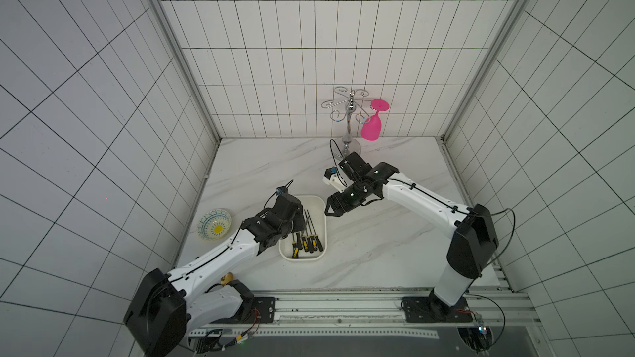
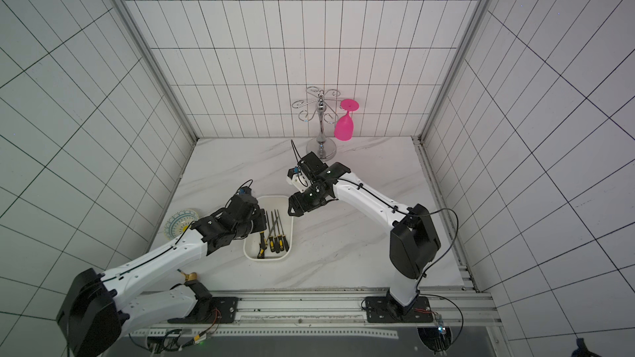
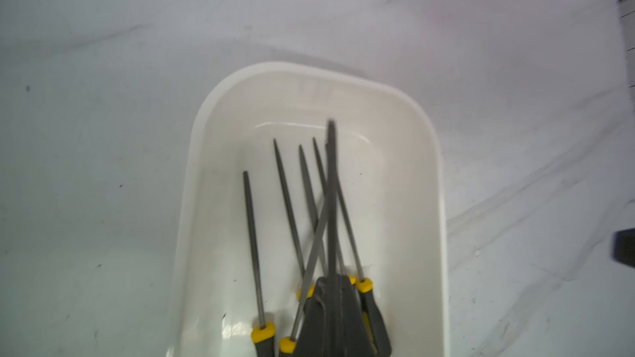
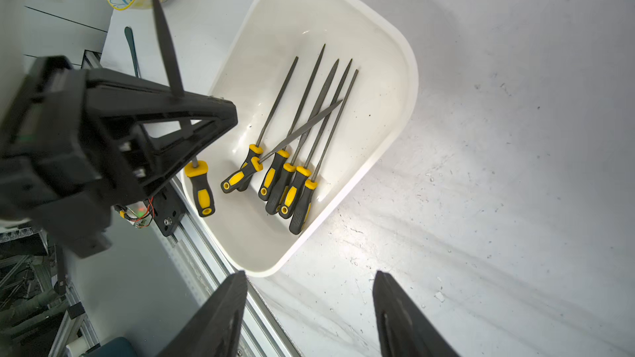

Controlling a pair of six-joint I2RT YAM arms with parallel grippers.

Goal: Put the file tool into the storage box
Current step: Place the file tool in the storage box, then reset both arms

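Found the storage box (image 1: 302, 258) at lower centre of both top views, on the marble surface (image 1: 378, 235). Several yellow-and-black files (image 4: 309, 125) already inside, handles toward the lower end, one crossed over the rest.

Found the left pincer (image 4: 226, 115) clenched on one more file tool (image 4: 165, 39). Gripped on the steel shaft just above the handle, blade tilted upward, handle hanging low over the box's left side. Judged the shaft grip chosen to let the handle go in first and to keep the jaws above the rim. Confirmed from the left wrist view: shaft projecting straight out between closed fingers (image 3: 314, 324), above the stored files.

Found the right pincer (image 1: 327, 208) released, jaws apart and empty, hovering just beside the box's upper right corner. Judged parked there to stay out of the way.

Noted a patterned dish (image 1: 214, 224) left of the box and a pink glass (image 1: 371, 128) on its rack (image 1: 349, 121) at upper centre, neither involved.

Assessed as near done: lowering and release outstanding. Risk: held file snagging on the crossed one.
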